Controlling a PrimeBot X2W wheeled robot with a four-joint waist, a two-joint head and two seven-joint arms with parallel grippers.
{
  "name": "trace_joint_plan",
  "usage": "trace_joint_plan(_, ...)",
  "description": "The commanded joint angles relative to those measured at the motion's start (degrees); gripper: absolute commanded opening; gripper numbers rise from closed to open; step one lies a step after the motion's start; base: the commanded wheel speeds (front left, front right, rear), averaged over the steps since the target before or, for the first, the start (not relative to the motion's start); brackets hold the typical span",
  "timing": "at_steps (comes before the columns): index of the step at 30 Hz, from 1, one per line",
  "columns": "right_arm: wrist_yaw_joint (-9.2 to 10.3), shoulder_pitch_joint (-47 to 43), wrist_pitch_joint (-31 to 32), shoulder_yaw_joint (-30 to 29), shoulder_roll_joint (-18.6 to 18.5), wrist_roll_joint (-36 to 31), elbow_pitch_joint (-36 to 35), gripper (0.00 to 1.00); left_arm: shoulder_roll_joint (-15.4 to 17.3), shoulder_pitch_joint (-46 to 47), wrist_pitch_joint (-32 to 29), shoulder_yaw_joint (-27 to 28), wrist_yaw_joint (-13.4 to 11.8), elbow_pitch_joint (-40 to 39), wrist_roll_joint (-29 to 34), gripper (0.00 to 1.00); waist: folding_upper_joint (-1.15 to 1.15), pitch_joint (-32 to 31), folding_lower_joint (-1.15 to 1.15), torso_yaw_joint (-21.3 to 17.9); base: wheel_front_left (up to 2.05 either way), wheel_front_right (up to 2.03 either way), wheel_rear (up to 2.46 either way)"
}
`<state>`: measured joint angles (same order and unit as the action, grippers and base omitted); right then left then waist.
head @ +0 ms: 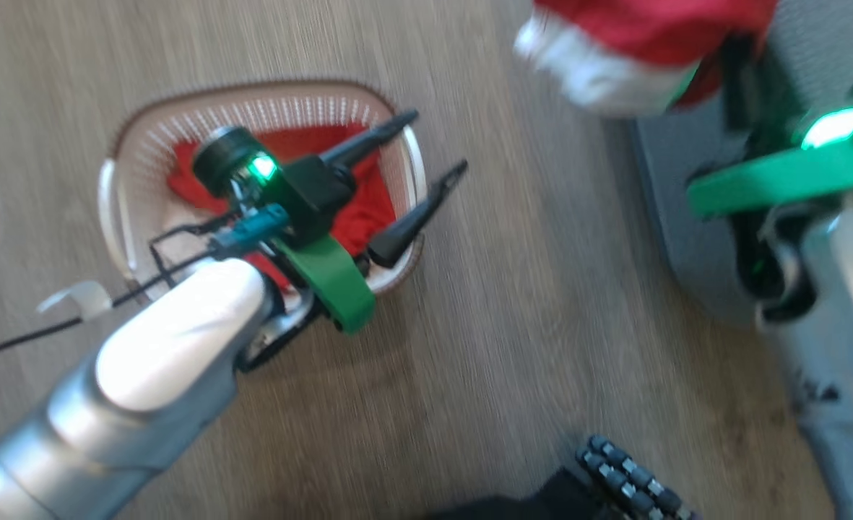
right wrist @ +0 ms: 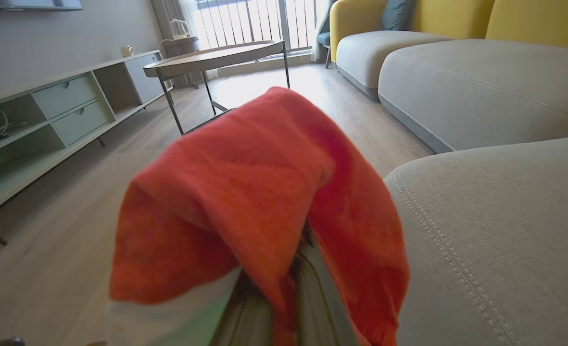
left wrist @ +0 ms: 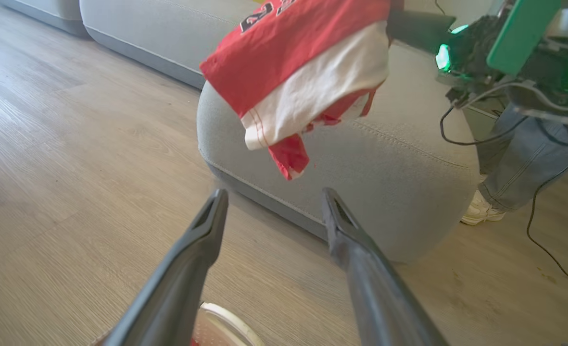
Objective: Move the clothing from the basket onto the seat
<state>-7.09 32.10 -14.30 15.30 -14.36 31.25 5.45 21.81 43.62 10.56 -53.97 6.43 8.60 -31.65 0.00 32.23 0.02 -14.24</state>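
Note:
My right gripper (left wrist: pixel 401 23) is shut on the clothing (left wrist: pixel 308 72), a red garment with a wide white band and lettering. It hangs in the air above the rounded corner of the grey seat (left wrist: pixel 384 182). In the right wrist view the clothing (right wrist: pixel 264 192) drapes over my fingers and hides them, with the seat (right wrist: pixel 495 230) just to the right. More red fabric (head: pixel 354 209) lies in the cream basket (head: pixel 137 144) on the floor. My left gripper (head: pixel 437 141) hovers open over the basket's right side, nothing between its fingers (left wrist: pixel 207 240).
A person's jeans leg (left wrist: pixel 510 154) and white shoe (left wrist: pixel 478 211) stand beyond the seat. A round side table (right wrist: pixel 216 55), a low cabinet (right wrist: pixel 48 105) and a yellow sofa (right wrist: pixel 457 19) are farther off. Wood floor (head: pixel 505 325) lies between basket and seat.

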Motion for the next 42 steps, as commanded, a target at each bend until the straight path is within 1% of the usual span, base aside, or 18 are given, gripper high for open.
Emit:
trace_joint_plan(1,-0.40,1.9,-0.7,-1.5,0.2,0.7,-2.0,0.00,1.7,2.0,-0.2,2.8,-0.6,-2.3,0.5,1.00,0.00,6.9,-0.02,-0.2,0.00,0.00,0.00)
trace_joint_plan(4,-0.40,6.7,-0.7,-6.0,0.2,2.5,-0.9,0.00,3.0,2.8,0.0,4.0,-1.4,-2.8,0.8,1.00,0.00,9.7,-0.02,-0.2,0.00,0.00,0.00)
trace_joint_plan(7,-0.40,12.3,-0.5,-10.8,-1.6,3.7,2.1,0.00,3.9,2.8,0.7,5.3,-2.4,-2.9,0.5,1.00,0.00,11.8,-0.02,0.0,0.00,0.00,0.00)
trace_joint_plan(8,-0.40,16.7,0.9,-14.3,-2.9,4.1,4.7,0.00,4.8,2.6,0.9,6.0,-3.0,-3.0,0.5,1.00,0.00,13.1,-0.02,0.0,0.00,0.00,0.00)
trace_joint_plan(11,-0.40,24.2,3.9,-20.8,-4.7,4.8,9.1,0.00,6.3,1.8,1.4,7.4,-4.1,-3.0,-0.1,1.00,0.00,15.1,-0.02,0.5,0.00,0.00,0.00)
trace_joint_plan(13,-0.40,29.0,5.7,-24.9,-6.6,4.1,12.3,0.00,7.2,1.0,1.7,8.1,-4.5,-3.1,-0.5,1.00,0.00,16.2,-0.02,1.0,0.00,0.00,0.00)
trace_joint_plan(16,-0.40,35.4,8.1,-30.8,-9.1,2.3,16.3,0.00,8.1,-0.1,2.1,8.7,-4.9,-3.3,-0.9,1.00,0.00,17.2,-0.02,2.1,0.00,0.00,0.00)
trace_joint_plan(19,-0.40,40.3,10.8,-36.1,-12.1,-1.1,19.2,0.00,8.2,-1.0,2.6,9.2,-5.4,-3.8,-1.3,1.00,0.00,17.9,-0.02,3.2,0.00,0.00,0.00)
trace_joint_plan(24,-0.40,45.2,15.2,-47.1,-15.5,-8.1,23.0,0.00,7.7,-1.6,3.2,10.1,-6.1,-5.2,-1.9,1.00,0.00,19.1,-0.02,5.1,0.00,0.00,0.00)
trace_joint_plan(25,-0.40,45.7,15.8,-49.2,-15.6,-9.6,23.7,0.00,7.7,-1.6,3.3,10.2,-6.1,-5.6,-1.9,1.00,0.00,19.4,-0.02,5.4,0.00,0.00,0.00)
trace_joint_plan(26,-0.40,45.7,15.8,-49.2,-15.6,-9.6,23.7,0.00,7.7,-1.6,3.3,10.2,-6.1,-5.6,-1.9,1.00,0.00,19.4,-0.02,5.4,0.00,0.00,0.00)
trace_joint_plan(27,-0.40,46.0,16.0,-51.0,-15.4,-10.9,24.1,0.00,7.7,-1.6,3.4,10.3,-6.2,-6.0,-1.9,1.00,0.00,19.8,-0.02,5.7,0.00,0.00,0.00)
trace_joint_plan(32,-0.40,43.4,15.2,-58.7,-12.3,-17.4,27.3,0.00,7.5,-2.5,3.6,10.5,-6.9,-7.5,-2.0,1.00,0.00,21.2,-0.02,7.1,0.00,0.00,0.00)
trace_joint_plan(36,-0.40,39.9,13.2,-60.6,-8.1,-20.9,30.4,0.00,7.6,-3.7,3.7,10.5,-7.7,-8.2,-2.1,1.00,0.00,21.5,-0.02,7.5,0.00,0.00,0.00)
trace_joint_plan(39,-0.40,38.4,11.1,-61.2,-6.8,-21.8,32.1,0.00,7.5,-4.4,3.8,10.7,-8.2,-8.4,-2.3,1.00,0.00,20.7,-0.02,7.6,0.00,0.00,0.00)
trace_joint_plan(40,-0.40,38.1,10.6,-61.2,-6.5,-22.0,32.6,0.10,7.5,-4.6,3.8,10.9,-8.3,-8.4,-2.5,1.00,0.00,20.3,-0.02,7.5,0.00,0.00,0.00)
trace_joint_plan(41,-0.40,37.8,10.3,-61.1,-6.4,-22.1,33.1,0.38,7.6,-4.8,3.9,11.2,-8.4,-8.4,-2.6,1.00,0.00,19.9,-0.02,7.3,0.00,0.00,0.00)
trace_joint_plan(42,-0.40,37.6,10.2,-60.8,-6.4,-22.1,33.5,0.75,7.7,-5.0,3.9,11.4,-8.5,-8.4,-2.8,1.00,0.00,19.5,-0.02,7.1,0.00,0.00,0.00)
